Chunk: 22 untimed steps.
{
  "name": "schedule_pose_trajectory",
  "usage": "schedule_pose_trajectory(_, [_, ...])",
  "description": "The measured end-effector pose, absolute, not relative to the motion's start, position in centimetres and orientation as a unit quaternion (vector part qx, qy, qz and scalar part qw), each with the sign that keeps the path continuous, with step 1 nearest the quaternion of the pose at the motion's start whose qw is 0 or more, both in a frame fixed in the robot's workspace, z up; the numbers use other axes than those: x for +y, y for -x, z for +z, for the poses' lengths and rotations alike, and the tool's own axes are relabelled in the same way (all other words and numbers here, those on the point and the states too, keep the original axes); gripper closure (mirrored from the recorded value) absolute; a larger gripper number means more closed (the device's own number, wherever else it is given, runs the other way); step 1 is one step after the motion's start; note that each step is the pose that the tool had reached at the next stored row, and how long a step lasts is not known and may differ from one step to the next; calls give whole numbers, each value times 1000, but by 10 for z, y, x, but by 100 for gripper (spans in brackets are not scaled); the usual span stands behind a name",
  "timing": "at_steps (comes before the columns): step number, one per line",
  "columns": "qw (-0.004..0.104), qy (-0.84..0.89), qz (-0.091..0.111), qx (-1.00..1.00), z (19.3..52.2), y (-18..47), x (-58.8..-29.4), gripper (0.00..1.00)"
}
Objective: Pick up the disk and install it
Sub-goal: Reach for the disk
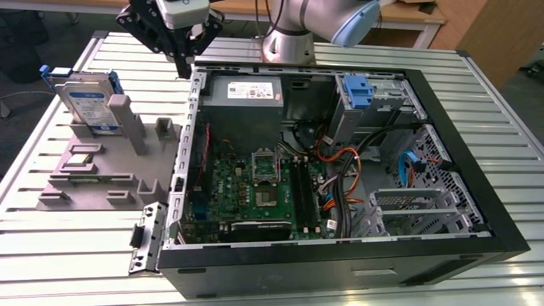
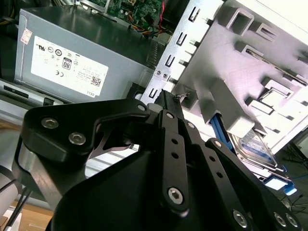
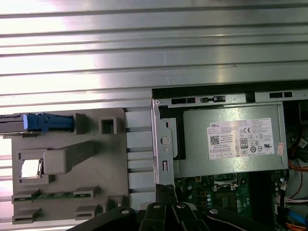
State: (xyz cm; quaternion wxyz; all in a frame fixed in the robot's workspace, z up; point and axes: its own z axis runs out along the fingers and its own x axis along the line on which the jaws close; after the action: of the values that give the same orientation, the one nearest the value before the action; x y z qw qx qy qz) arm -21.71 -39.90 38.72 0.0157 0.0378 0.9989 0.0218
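Hanging above the case wall (image 1: 195,115), gripper (image 1: 183,72) is holding nothing, fingers pinched together; disk (image 1: 89,107) is standing in grey fixture (image 1: 102,185), apart, toward exterior view's left.

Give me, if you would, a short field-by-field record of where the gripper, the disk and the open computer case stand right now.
gripper: shut, empty, by the case's corner near the power supply
disk: upright in the grey holder, at the exterior view's left, apart from the gripper
computer case: open, lying on the slatted metal table
blue bracket: inside the case, to the exterior view's right of the power supply
status: disk not yet picked up
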Motion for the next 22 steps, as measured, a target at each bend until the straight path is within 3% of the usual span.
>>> schedule_pose_trajectory(22, [16, -38, 22, 999, 387, 229, -399, 89])
